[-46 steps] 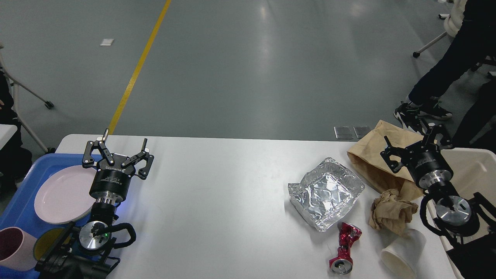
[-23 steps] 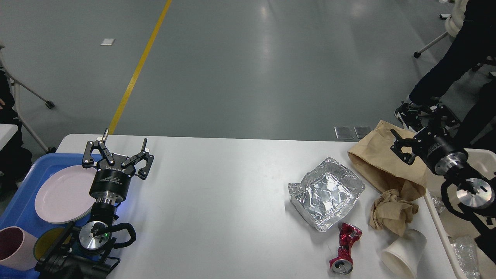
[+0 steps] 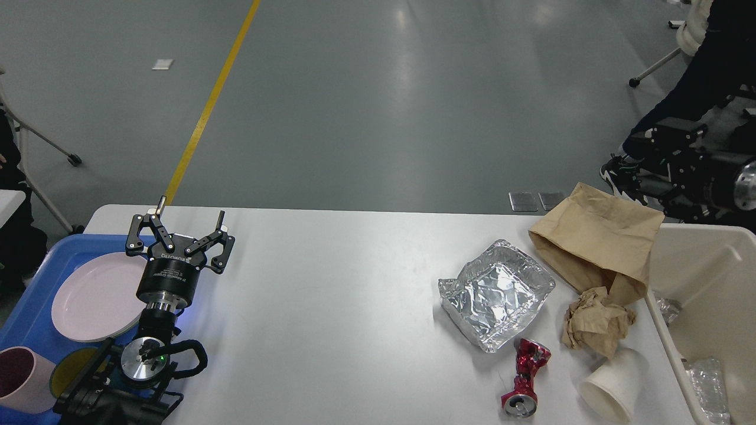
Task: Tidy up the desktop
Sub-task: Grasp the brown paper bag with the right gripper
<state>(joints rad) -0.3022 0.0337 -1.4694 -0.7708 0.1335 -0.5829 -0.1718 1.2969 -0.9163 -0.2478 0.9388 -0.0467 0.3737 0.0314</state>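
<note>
The white desktop carries litter at its right end: a crumpled foil tray, a brown paper bag, a wad of brown paper, a crushed red can and a tipped white paper cup. Over the table's left end my left gripper stands open and holds nothing. My right gripper hangs raised off the table's far right corner, above the bin. It is dark and blurred, so its fingers cannot be told apart.
A beige bin stands at the right edge with a clear plastic bottle inside. A blue tray at the left holds a pink plate, a pink cup and a yellow dish. A person's legs are at the far right.
My right arm has lifted a little and turned. The left arm and the litter have not moved.
</note>
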